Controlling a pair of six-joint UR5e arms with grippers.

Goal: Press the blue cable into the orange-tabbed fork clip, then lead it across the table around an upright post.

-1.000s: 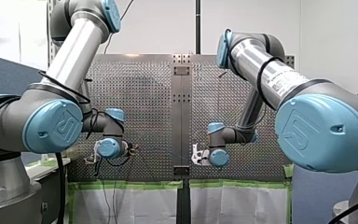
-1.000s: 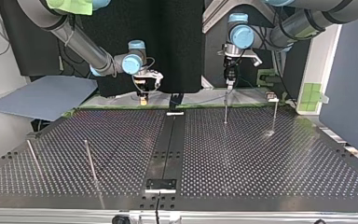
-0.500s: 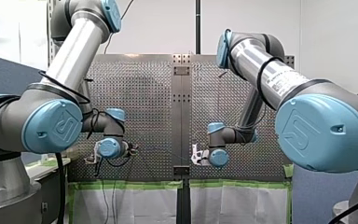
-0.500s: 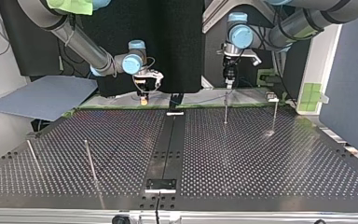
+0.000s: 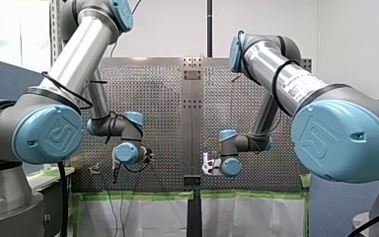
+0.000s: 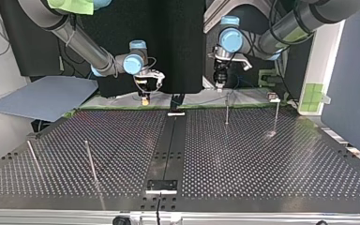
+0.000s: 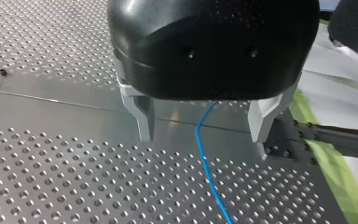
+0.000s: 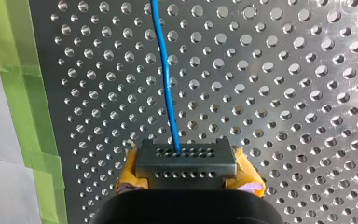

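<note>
Holding one blue cable (image 8: 165, 70) low over the far edge of the desk (image 6: 243, 154), with two hands near it.
My right hand (image 8: 181, 154) is clenched on the cable, whose long axis runs straight ahead from its yellow pads. My left hand (image 7: 203, 136) is released, and the cable passes lengthwise between its spread fingers without touching either. Four upright posts (image 6: 226, 110) stand in the top view: two near left, two far right.

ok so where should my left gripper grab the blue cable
Take the blue cable on the stretch running under my left gripper, coming straight down from above: its open fingers stand one each side of it, so closing should pinch it across its width.
</note>
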